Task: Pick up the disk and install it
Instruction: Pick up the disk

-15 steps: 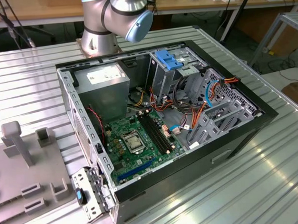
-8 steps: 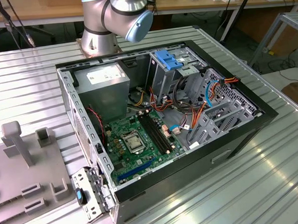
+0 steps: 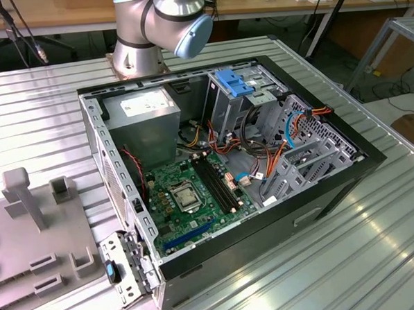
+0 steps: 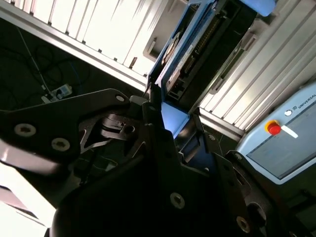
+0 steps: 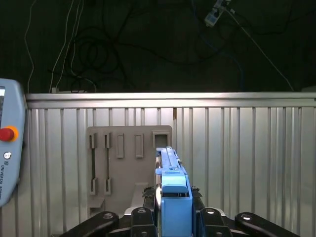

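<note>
Status: pick-up looks complete, install not yet done. Black two-finger gripper (image 5: pixel 173 215) is clamped narrow on the disk (image 5: pixel 170 173), a flat rectangular hard drive in a blue plastic carrier frame. The first wrist view shows the drive edge-on, with one finger against each side of the frame. Disk points away from the wrist toward a grey slotted fixture plate (image 5: pixel 123 163) lying on the ribbed aluminium table (image 5: pixel 247 163). Whether its far end is clear of that plate, I cannot tell. In the second wrist view the disk (image 4: pixel 197 44) shows its dark underside and blue edge above the fingers, with the grey teach pendant with red button (image 4: pixel 281 143) off to one side. Exterior view: open black desktop computer case (image 3: pixel 253 244) lies on its side on the table, green motherboard exposed. Its grey metal drive cage with blue tabs (image 3: pixel 311 156) sits toward the exterior view's right. Judgement: grasp is secured, and seating the drive in the case is all outstanding.
</note>
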You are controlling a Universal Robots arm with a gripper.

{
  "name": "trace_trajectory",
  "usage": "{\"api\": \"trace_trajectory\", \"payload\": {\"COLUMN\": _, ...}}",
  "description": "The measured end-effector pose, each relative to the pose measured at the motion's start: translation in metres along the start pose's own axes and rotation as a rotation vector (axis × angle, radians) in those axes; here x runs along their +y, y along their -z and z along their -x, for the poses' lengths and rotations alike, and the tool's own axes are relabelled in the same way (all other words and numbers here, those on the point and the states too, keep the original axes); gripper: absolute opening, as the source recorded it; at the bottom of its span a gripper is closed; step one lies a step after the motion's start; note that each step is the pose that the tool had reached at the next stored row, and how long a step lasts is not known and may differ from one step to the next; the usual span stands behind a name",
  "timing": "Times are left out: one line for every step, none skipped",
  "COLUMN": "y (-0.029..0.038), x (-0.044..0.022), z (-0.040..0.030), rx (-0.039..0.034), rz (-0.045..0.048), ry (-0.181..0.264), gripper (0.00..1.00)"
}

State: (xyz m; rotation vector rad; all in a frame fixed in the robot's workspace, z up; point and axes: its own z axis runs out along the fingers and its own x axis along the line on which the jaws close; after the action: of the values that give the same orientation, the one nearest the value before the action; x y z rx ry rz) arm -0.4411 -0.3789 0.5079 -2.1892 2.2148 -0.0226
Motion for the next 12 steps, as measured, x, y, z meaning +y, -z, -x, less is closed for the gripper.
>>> {"api": "trace_trajectory", "payload": {"y": -0.0001, "x": -0.0031, "z": 0.0000, "rx": 0.0000, "rz": 0.0000, "ry": 0.000, "gripper": 0.37}}
{"api": "trace_trajectory", "payload": {"y": -0.0002, "x": -0.0070, "z": 0.0001, "rx": 0.0000, "rz": 0.0001, "ry": 0.000, "gripper": 0.37}}
{"api": "trace_trajectory", "payload": {"y": -0.0003, "x": -0.0108, "z": 0.0002, "rx": 0.0000, "rz": 0.0001, "ry": 0.000, "gripper": 0.37}}
{"api": "trace_trajectory", "payload": {"y": -0.0005, "x": -0.0187, "z": 0.0003, "rx": 0.0001, "rz": 0.0001, "ry": 0.000, "gripper": 0.37}}
{"api": "trace_trajectory", "payload": {"y": -0.0007, "x": -0.0234, "z": 0.0004, "rx": 0.0000, "rz": 0.0001, "ry": 0.000, "gripper": 0.37}}
{"api": "trace_trajectory", "payload": {"y": -0.0008, "x": -0.0288, "z": 0.0005, "rx": 0.0001, "rz": 0.0002, "ry": 0.000, "gripper": 0.37}}
{"api": "trace_trajectory", "payload": {"y": -0.0012, "x": -0.0357, "z": 0.0005, "rx": 0.0000, "rz": 0.0000, "ry": 0.000, "gripper": 0.37}}
{"api": "trace_trajectory", "payload": {"y": -0.0014, "x": -0.0407, "z": 0.0006, "rx": 0.0001, "rz": 0.0001, "ry": 0.000, "gripper": 0.37}}
{"api": "trace_trajectory", "payload": {"y": -0.0016, "x": -0.0449, "z": 0.0006, "rx": 0.0000, "rz": 0.0001, "ry": 0.000, "gripper": 0.37}}
{"api": "trace_trajectory", "payload": {"y": -0.0021, "x": -0.0564, "z": 0.0008, "rx": 0.0000, "rz": 0.0001, "ry": 0.000, "gripper": 0.37}}
{"api": "trace_trajectory", "payload": {"y": -0.0025, "x": -0.0650, "z": 0.0009, "rx": 0.0000, "rz": 0.0001, "ry": 0.000, "gripper": 0.37}}
{"api": "trace_trajectory", "payload": {"y": -0.0032, "x": -0.0786, "z": 0.0011, "rx": -0.0001, "rz": -0.0001, "ry": 0.000, "gripper": 0.37}}
